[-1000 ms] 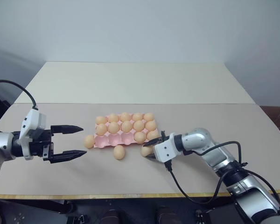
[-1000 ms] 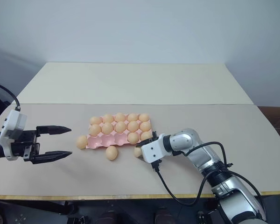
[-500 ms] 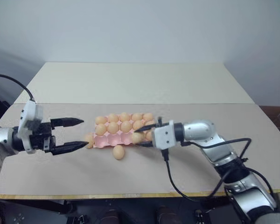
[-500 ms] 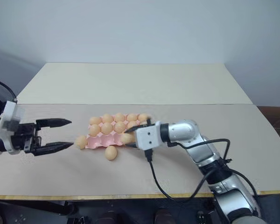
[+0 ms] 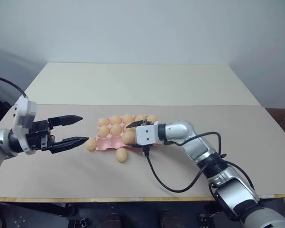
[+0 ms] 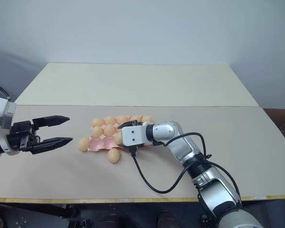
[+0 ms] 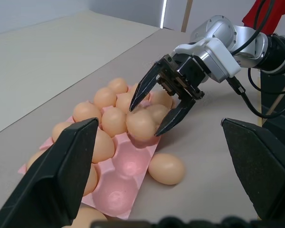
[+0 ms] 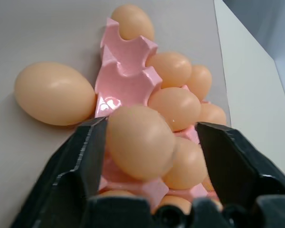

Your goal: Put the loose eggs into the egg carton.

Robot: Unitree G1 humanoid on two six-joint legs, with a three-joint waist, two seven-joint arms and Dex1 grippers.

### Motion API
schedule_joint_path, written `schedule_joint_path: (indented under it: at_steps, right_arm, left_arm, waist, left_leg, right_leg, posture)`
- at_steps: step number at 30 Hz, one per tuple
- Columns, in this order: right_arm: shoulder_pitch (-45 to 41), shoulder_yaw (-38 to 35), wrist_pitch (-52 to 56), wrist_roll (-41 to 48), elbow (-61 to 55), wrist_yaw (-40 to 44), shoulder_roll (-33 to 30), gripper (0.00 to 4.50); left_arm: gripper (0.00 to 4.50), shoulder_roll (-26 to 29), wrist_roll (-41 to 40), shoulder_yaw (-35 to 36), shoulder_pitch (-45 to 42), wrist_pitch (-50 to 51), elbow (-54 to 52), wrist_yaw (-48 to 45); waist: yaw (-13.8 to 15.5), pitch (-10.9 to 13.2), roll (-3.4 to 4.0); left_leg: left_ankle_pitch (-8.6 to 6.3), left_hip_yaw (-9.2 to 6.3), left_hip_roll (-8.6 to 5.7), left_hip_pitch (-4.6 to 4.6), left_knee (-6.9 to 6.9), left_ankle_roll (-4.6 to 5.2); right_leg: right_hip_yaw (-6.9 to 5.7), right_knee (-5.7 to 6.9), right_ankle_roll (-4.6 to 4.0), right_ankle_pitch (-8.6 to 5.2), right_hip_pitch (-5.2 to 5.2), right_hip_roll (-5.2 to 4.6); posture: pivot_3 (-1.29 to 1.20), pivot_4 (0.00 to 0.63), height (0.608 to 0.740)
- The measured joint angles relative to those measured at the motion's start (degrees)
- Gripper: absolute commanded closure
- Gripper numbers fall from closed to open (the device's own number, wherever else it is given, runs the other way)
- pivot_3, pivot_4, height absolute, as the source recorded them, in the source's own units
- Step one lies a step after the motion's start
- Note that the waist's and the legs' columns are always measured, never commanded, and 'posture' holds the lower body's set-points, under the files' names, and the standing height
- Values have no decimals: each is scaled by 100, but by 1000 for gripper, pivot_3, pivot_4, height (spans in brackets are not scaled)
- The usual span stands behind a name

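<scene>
The pink egg carton (image 5: pixel 109 144) lies mid-table, its back rows full of tan eggs and some front cups bare (image 7: pixel 128 164). My right gripper (image 5: pixel 129 132) reaches in from the right and stands open over the front row. An egg (image 8: pixel 140 142) rests on the carton between its fingers (image 8: pixel 232 161). One loose egg (image 5: pixel 121 154) lies on the table just in front of the carton. Another loose egg (image 5: pixel 90 144) touches the carton's left end. My left gripper (image 5: pixel 84 128) hovers open and empty left of the carton, its lower fingertip close to that egg.
A black cable (image 5: pixel 156 180) from my right wrist loops over the table in front of the carton. A paler second table (image 5: pixel 133 83) joins at the back. The table's front edge (image 5: pixel 133 198) runs close below the arms.
My right gripper lifted an egg from the table by the carton's right end, carried it left over the front row and opened. My left gripper rose slightly, still open.
</scene>
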Motion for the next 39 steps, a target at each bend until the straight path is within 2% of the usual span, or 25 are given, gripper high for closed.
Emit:
schedule_joint_path:
  at_steps: [3,8,11,17,24,35,39]
  right_arm:
    - [86,-43,191,220,-306,119,-27,37]
    - [426,-578,711,1121,-1111,608,-552,37]
    - [663,-1098,1243,1839,-1529,922,-1011,37]
    - [1259,-2449,2511,3391,-2195,1639,-2390,37]
    - [2016,-3366,3176,4238,-2465,1946,-3264,37]
    - [2336,-3526,3234,4314,-2613,1753,-3313,37]
    - [2338,-3526,3235,4321,-2657,1753,-3313,37]
  left_arm:
    - [0,0,23,-9,32,-2,2,-1]
    - [0,0,120,-48,-25,-45,60,-32]
    - [0,3,217,-87,-105,-170,208,-119]
    - [0,136,578,-190,-183,-455,667,-385]
    - [0,449,955,-194,-28,-871,916,-820]
    - [0,441,1031,-195,50,-904,905,-908]
    - [0,455,1516,-324,121,-1364,1130,-880]
  waist:
    - [1,0,0]
    - [31,0,0]
    - [38,1,0]
    - [31,2,1]
    - [-2,3,1]
    - [11,7,3]
    - [19,8,4]
  left_leg:
    - [0,-1,1,0,0,0]
    - [0,-2,-1,-1,0,0]
    - [0,-3,-1,-1,0,0]
    - [0,-2,-1,-3,-2,0]
    - [0,3,0,0,-2,0]
    - [0,5,0,-4,-2,0]
    - [0,4,0,-1,-2,0]
  right_leg:
    - [0,1,0,0,0,1]
    - [-3,-3,0,0,4,-2]
    - [-5,-4,0,-1,4,-1]
    - [-4,-12,-1,-2,4,-1]
    - [2,-11,0,-3,4,0]
    - [3,-12,2,-4,2,-1]
    - [2,-10,2,-4,3,-1]
  posture:
    - [0,150,740]
    - [0,150,740]
    - [0,150,740]
    - [0,150,740]
    - [0,150,740]
    - [0,150,740]
    - [0,150,740]
